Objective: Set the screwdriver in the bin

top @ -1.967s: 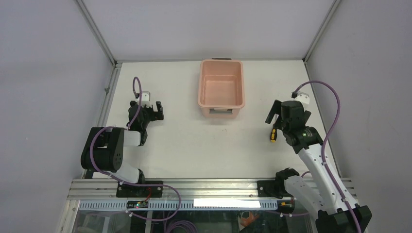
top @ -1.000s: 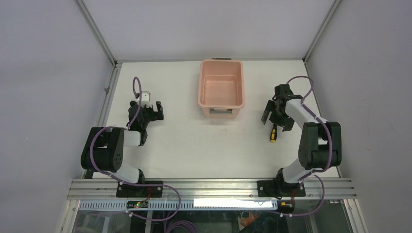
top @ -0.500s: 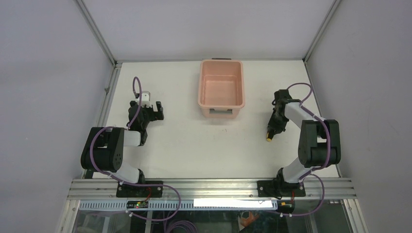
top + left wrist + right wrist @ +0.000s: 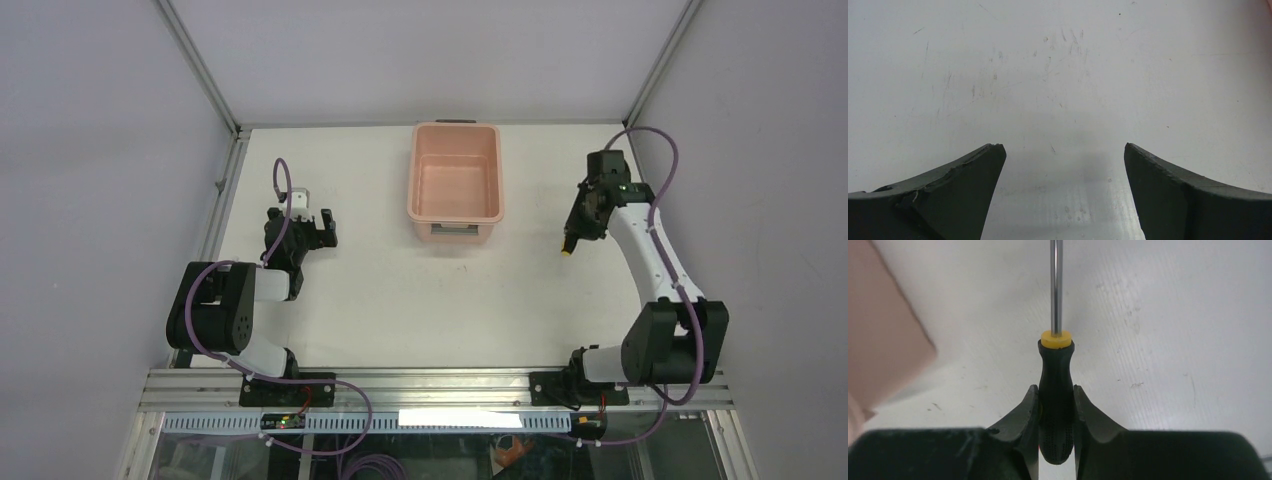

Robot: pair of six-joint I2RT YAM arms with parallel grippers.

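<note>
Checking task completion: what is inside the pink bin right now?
Nothing: the bin shows only its bare pink floor in the top view. The screwdriver is outside it, clamped in the right gripper to its right. The inner face of the near wall is hidden.

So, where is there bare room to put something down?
The widest bare patch of the table lies between the bin and the arm bases, from the left hand across to the right hand. The strip between bin and left hand is bare too. Tightest: between the bin and the right hand, which grips the screwdriver.
</note>
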